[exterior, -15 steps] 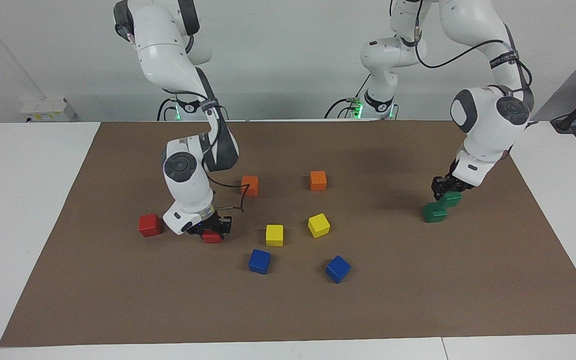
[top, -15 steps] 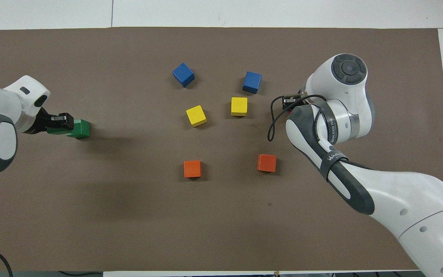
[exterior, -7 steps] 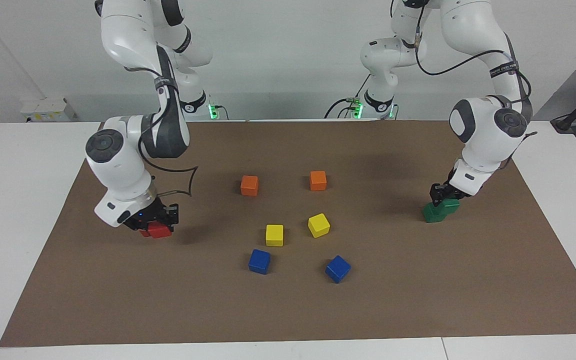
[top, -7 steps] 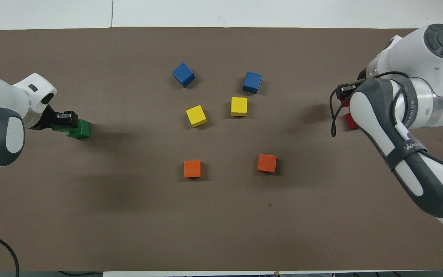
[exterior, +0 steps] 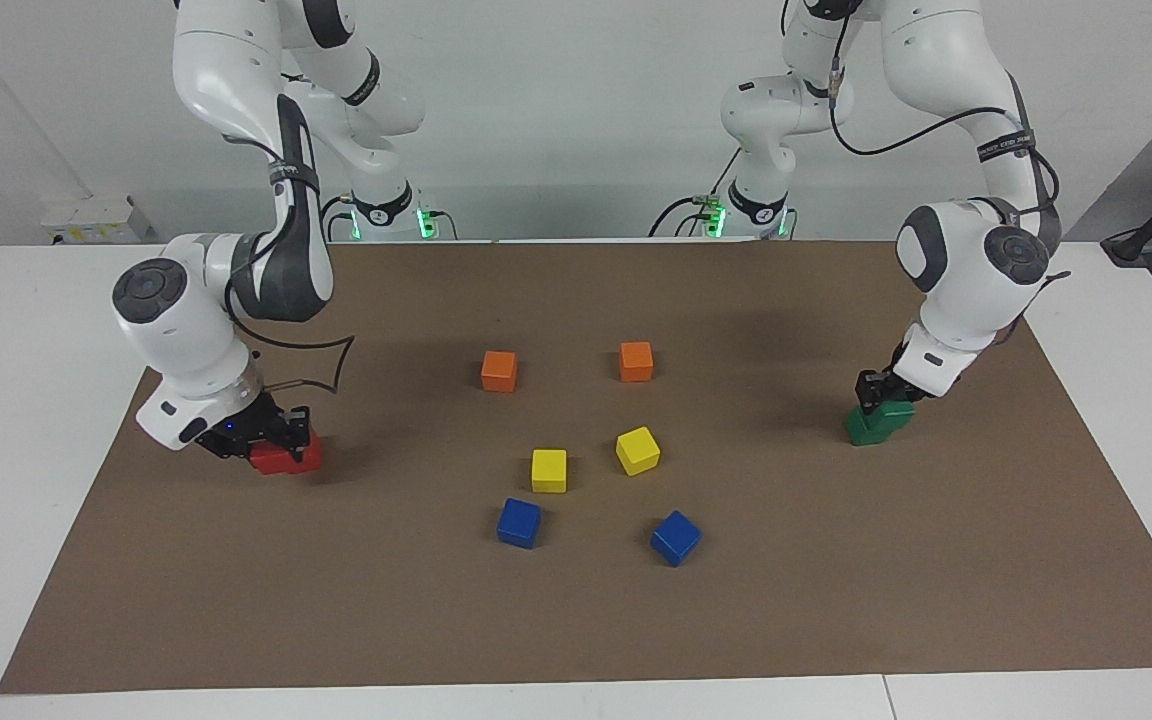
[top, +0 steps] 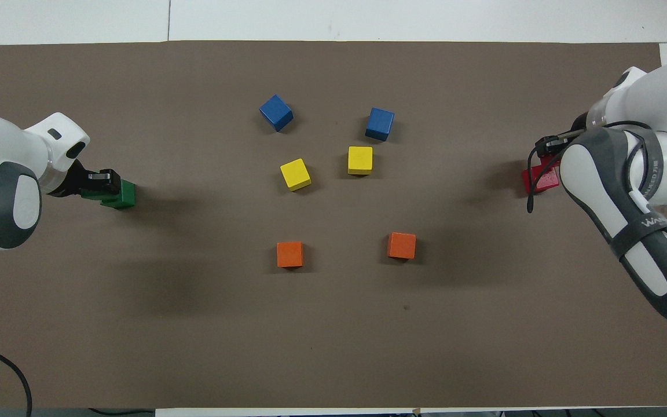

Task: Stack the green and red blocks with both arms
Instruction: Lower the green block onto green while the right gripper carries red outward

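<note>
My left gripper (exterior: 884, 392) is shut on a dark green block (exterior: 899, 408) and holds it tilted on top of the second green block (exterior: 866, 431) at the left arm's end of the mat. In the overhead view this gripper (top: 101, 180) overlaps the green pair (top: 123, 196). My right gripper (exterior: 269, 438) is shut on a bright red block (exterior: 292, 456) low at the right arm's end. The second red block is partly hidden under it. Overhead, only part of the red (top: 542, 176) shows beside the right arm.
Two orange cubes (exterior: 499, 371) (exterior: 636, 361), two yellow cubes (exterior: 549, 470) (exterior: 638, 450) and two blue cubes (exterior: 519, 522) (exterior: 676, 537) lie in the middle of the brown mat (exterior: 576, 620). White table surrounds the mat.
My right gripper carried its red block toward the right arm's end and raised it over the other red block. My left gripper lowered its green block onto the second green one.
</note>
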{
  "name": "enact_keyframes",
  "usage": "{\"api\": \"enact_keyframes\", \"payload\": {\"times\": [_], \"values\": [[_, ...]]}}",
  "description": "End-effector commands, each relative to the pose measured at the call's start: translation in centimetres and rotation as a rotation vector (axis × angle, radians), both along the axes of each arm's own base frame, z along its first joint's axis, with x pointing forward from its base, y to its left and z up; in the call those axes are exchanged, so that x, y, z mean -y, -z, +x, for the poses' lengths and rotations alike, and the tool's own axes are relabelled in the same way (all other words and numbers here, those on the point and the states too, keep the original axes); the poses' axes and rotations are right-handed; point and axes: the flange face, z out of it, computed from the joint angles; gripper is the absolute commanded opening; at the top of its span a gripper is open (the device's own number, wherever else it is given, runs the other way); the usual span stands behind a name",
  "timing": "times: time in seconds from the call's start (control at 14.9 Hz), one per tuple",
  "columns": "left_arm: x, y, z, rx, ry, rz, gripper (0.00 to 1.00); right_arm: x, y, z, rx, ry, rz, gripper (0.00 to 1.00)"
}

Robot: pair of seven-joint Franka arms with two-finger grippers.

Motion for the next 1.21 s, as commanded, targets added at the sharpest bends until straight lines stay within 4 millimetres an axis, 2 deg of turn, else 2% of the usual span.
{"api": "enact_keyframes", "payload": {"times": [0.0, 0.34, 0.6, 1.14], "values": [[-0.9, 0.1, 0.0, -0.016, -0.020, -0.010, 0.00, 0.4, 0.1, -2.0, 0.006, -0.033, -0.002, 0.00], [-0.8, 0.1, 0.0, -0.013, -0.037, -0.031, 0.00, -0.3, -0.1, -2.9, 0.005, -0.038, -0.002, 0.00], [-0.6, 0.3, -0.1, -0.016, -0.039, -0.039, 0.00, -0.4, 0.8, -3.7, 0.016, -0.038, -0.003, 0.00], [-0.7, 0.4, -0.4, -0.019, -0.056, -0.038, 0.00, -0.7, 1.2, -4.3, 0.027, -0.039, -0.002, 0.00]]}}
